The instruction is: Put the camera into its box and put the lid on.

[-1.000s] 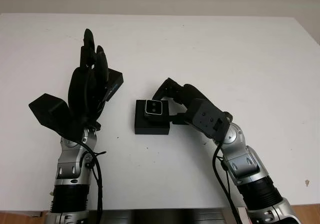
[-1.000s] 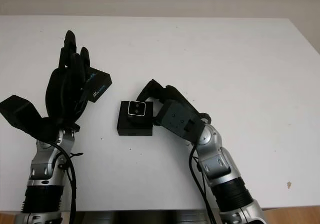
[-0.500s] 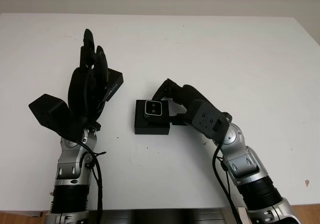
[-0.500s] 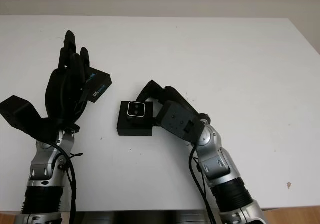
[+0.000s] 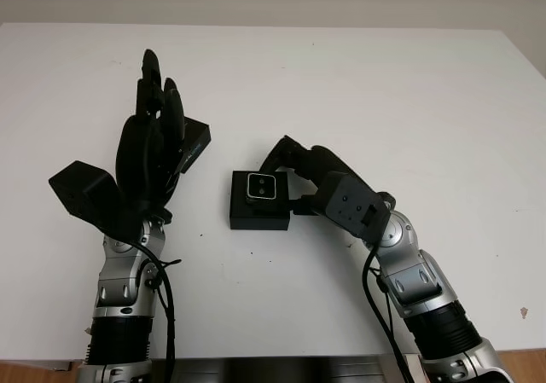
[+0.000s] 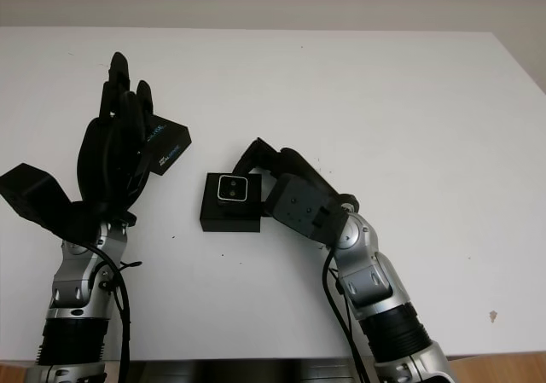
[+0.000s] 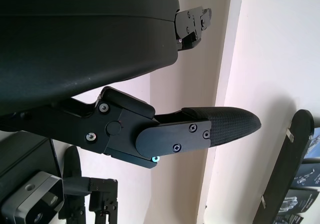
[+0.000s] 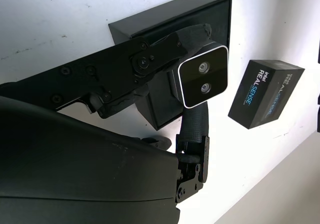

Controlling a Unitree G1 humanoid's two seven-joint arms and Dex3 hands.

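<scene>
1. The camera (image 8: pixel 204 76) sits at the far end of the open black box (image 5: pixel 258 211), lens face up, gripped between my right hand's (image 5: pixel 294 174) fingers (image 8: pixel 197 37).
2. I judge it not fully seated; I would press it level and let go straight upward so it does not tip.
3. The lid (image 8: pixel 266 93), printed with a logo, lies on the white table (image 5: pixel 384 84) just beside the box, partly behind my left hand (image 5: pixel 152 157).
4. That hand is raised, open and carrying nothing, well placed to fetch the lid next.
</scene>
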